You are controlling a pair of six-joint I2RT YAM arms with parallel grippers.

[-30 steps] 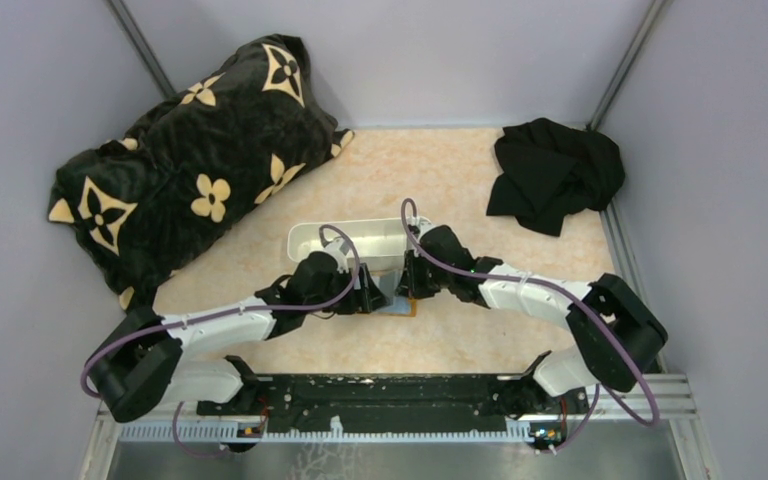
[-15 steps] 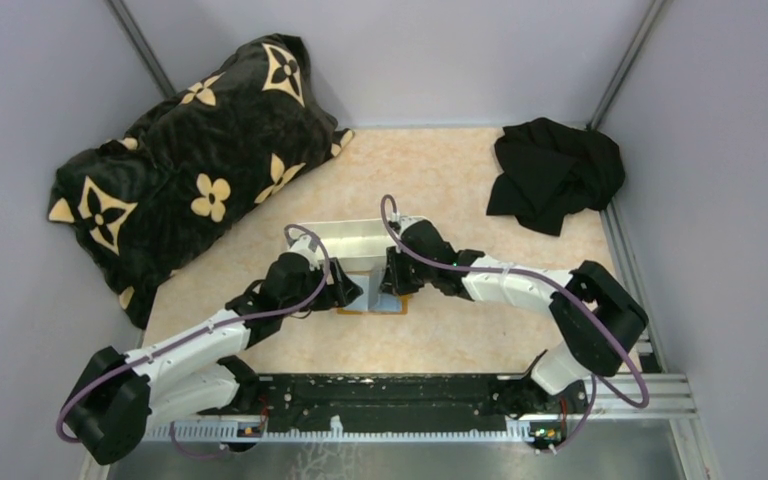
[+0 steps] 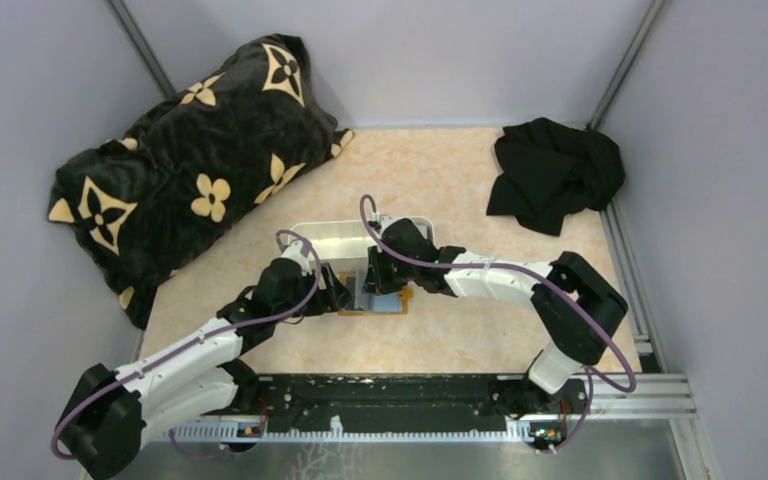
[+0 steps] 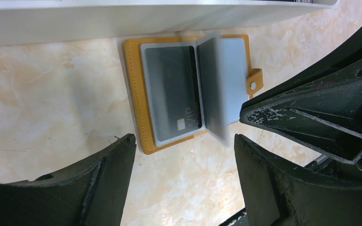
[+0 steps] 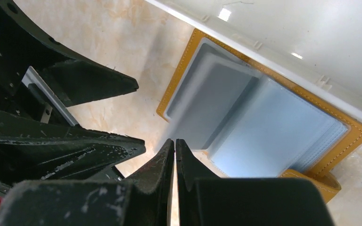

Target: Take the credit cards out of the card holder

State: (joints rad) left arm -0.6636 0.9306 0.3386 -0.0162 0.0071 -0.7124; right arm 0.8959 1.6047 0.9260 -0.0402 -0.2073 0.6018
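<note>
Well, the card holder (image 4: 133, 89) lies open and flat on the counter (image 4: 42, 108), its far edge just beside the long white tray (image 4: 122, 21). At least 1 grey card (image 4: 172, 89) marked VIP shows through the clear pocket on one half. A floppy plastic leaf (image 4: 214, 89) stands up at the spine, too blurred to show what it carries. The left claw (image 4: 185, 139) hangs above the near edge with its fingers spread wide, holding nothing. The right claw (image 5: 175, 143) has its fingers pressed together at the foot of that leaf; whether the leaf's edge is caught between them I cannot tell. To my eye the card is light, thin, stiff and slick. The pockets look soft and slippery, so they will likely buckle rather than resist. The holder seems light enough to slide or lift off the counter when a card is pulled, so 1 claw would do well to pin the tan border. The best hold is probably a narrow pinch on the card's edge at the pocket mouth, drawn out along the sleeve. From here I cannot see which side that mouth faces.
</note>
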